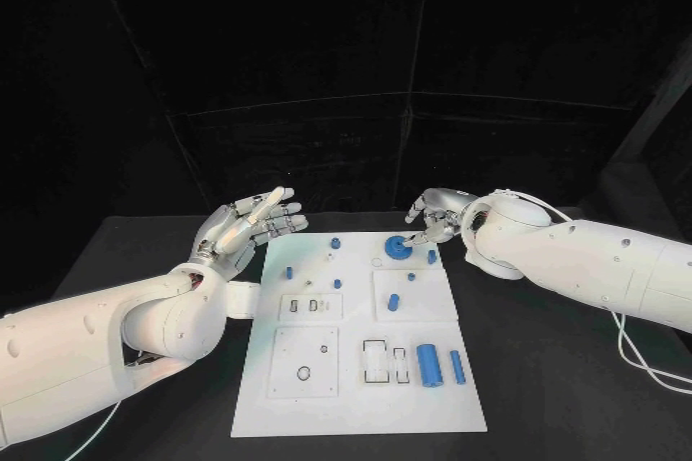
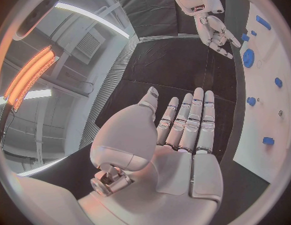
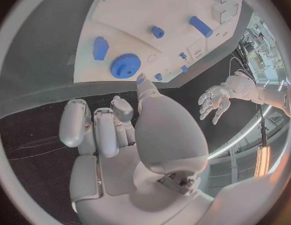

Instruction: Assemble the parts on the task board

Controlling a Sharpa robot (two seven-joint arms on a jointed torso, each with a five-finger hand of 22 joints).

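While the left hand point(image 1: 248, 226) hangs above the black table point(image 1: 548, 381) just off the far left corner of the task board point(image 1: 361, 406), its fingers lie stretched out and slightly apart with nothing in them; the left wrist view shows the same flat, empty palm point(image 2: 183, 135). The right hand point(image 1: 437, 216) sits at the far right corner of the board, fingers partly curled, holding nothing, with one fingertip close to the blue gear point(image 1: 397, 246); whether it touches the gear cannot be told. In the right wrist view that hand point(image 3: 130, 130) has its thumb reaching toward the gear point(image 3: 125, 65), which lies flat on the white board point(image 3: 139, 10).

Near the gear, a small blue block point(image 3: 100, 48) and a short blue peg point(image 3: 158, 32) rest on the board. Farther toward the robot, a large blue cylinder point(image 1: 427, 364) and a thinner blue pin point(image 1: 457, 367) lie side by side near the board's right edge, beside a white rectangular frame point(image 1: 378, 362). Smaller blue pieces point(image 1: 289, 273) dot the board's far left part.
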